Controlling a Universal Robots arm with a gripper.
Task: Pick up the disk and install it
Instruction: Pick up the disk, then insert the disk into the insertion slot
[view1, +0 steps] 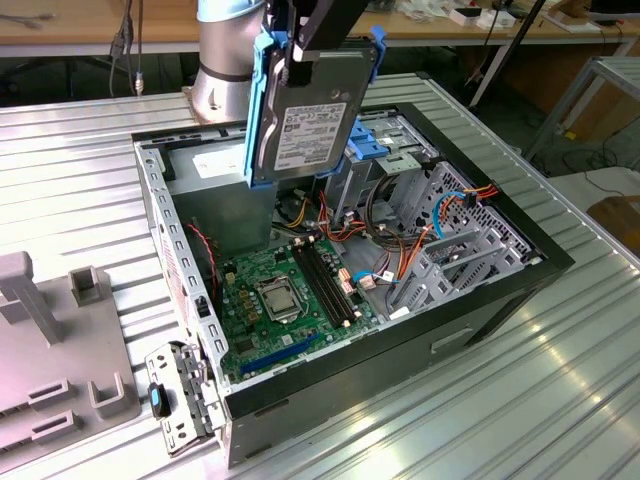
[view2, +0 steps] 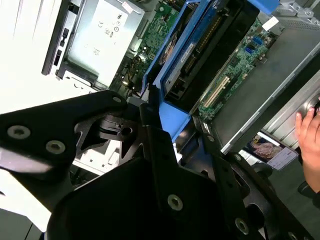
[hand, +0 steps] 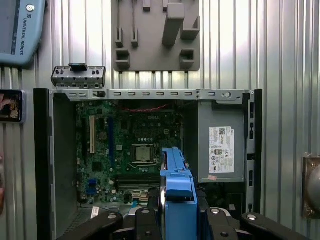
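The disk (view1: 310, 110), a grey hard drive in a bright blue carrier frame, hangs upright above the open computer case (view1: 500, 290). My gripper (view1: 318, 45) is shut on its upper end. In the first wrist view the blue carrier edge (hand: 177, 192) sits between my black fingers (hand: 147, 222), over the motherboard (hand: 130, 140). In the second wrist view the disk (view2: 200, 50) extends away from my gripper (view2: 172, 125) toward the case interior. The grey drive cage with its fixed blue bracket (view1: 375, 145) stands behind and below the disk.
The case lies on its side on a ribbed metal table (view1: 480, 400). Inside are a power supply (hand: 220, 150), cables (view1: 400, 260) and metal bays (view1: 470, 240). A grey fixture block (view1: 60, 350) and a loose bracket (view1: 180, 400) lie at the exterior view's left. A hand (view2: 310, 130) shows beside the case.
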